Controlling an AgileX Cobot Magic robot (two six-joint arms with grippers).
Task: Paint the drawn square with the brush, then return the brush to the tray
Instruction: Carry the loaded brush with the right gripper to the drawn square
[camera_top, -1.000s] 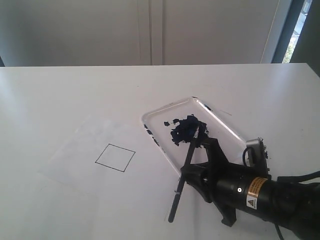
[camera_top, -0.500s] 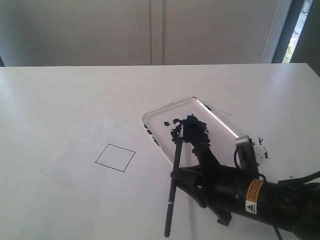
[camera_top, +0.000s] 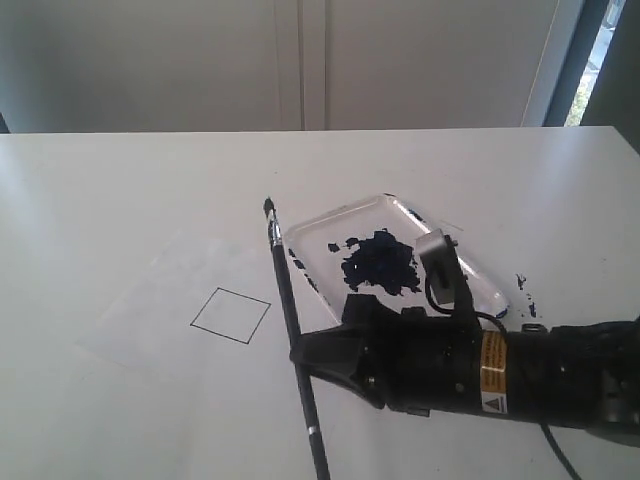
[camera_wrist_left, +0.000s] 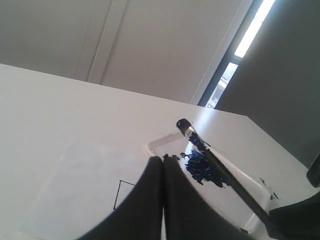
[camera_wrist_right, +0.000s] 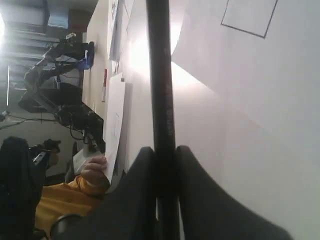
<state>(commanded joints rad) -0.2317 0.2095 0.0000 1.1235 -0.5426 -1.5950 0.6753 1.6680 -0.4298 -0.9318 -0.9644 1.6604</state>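
Gripping the brush (camera_top: 283, 280) mid-handle in the clenched right gripper (camera_top: 298, 354). Holding it slanted, dark tip pointing far, just left of the tray (camera_top: 338, 214). Leaving the square (camera_top: 231, 315) blank on the sheet (camera_top: 150, 310), further left. Pressing the left gripper (camera_wrist_left: 162, 160) fingers together, empty.

There is one table (camera_top: 120, 190), one tray (camera_top: 335, 212), one brush (camera_top: 285, 300) and more than one paper sheet (camera_top: 160, 300) bearing a drawn square (camera_top: 230, 315). Two grippers show: a left gripper (camera_wrist_left: 162, 161) and a right gripper (camera_wrist_right: 164, 151).
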